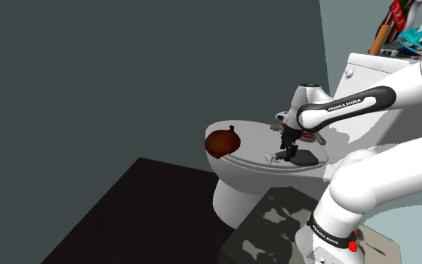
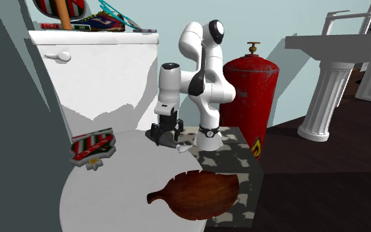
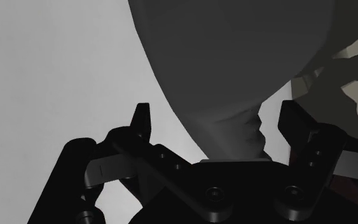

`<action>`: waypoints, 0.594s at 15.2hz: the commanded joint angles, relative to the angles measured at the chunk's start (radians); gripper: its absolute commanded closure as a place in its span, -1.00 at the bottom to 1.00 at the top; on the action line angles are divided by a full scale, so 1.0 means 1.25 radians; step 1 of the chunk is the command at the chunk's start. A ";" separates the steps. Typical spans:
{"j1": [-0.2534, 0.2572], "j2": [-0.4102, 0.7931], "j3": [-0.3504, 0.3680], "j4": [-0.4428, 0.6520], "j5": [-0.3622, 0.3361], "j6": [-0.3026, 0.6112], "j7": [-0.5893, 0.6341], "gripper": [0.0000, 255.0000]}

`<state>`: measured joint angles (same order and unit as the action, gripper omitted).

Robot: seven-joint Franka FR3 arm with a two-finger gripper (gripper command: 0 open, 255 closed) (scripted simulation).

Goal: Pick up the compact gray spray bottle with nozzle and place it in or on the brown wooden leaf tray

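Note:
The brown leaf-shaped tray (image 1: 222,142) (image 2: 200,194) lies at the front edge of the white toilet lid (image 1: 254,156) (image 2: 121,191). The gray spray bottle (image 1: 276,156) (image 2: 177,144) (image 3: 234,63) lies on the lid near the tank. My black gripper (image 1: 287,147) (image 2: 166,132) (image 3: 220,124) is down over it and open. In the wrist view the two fingertips (image 3: 142,121) stand apart on either side of the bottle's narrow end, with a gap on each side.
A red, green and white striped object (image 2: 91,146) lies on the lid beside the bottle. The tank (image 2: 105,72) behind carries clutter on top. My mottled stand (image 2: 236,165), a red gas cylinder (image 2: 250,92) and a pedestal sink (image 2: 329,99) stand to the second exterior view's right.

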<state>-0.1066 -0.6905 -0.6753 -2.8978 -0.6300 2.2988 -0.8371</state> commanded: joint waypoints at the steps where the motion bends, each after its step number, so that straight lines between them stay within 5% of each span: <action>1: 0.000 0.007 -0.004 -0.002 -0.003 0.009 0.000 -1.00; 7: 0.000 0.007 -0.004 -0.001 -0.003 0.009 0.000 -1.00; 8: 0.000 0.007 -0.004 -0.001 -0.003 0.009 0.000 1.00; 9: 0.000 0.007 -0.004 -0.001 -0.003 0.009 0.000 1.00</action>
<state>-0.1061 -0.6822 -0.6801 -2.8997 -0.6334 2.3103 -0.8365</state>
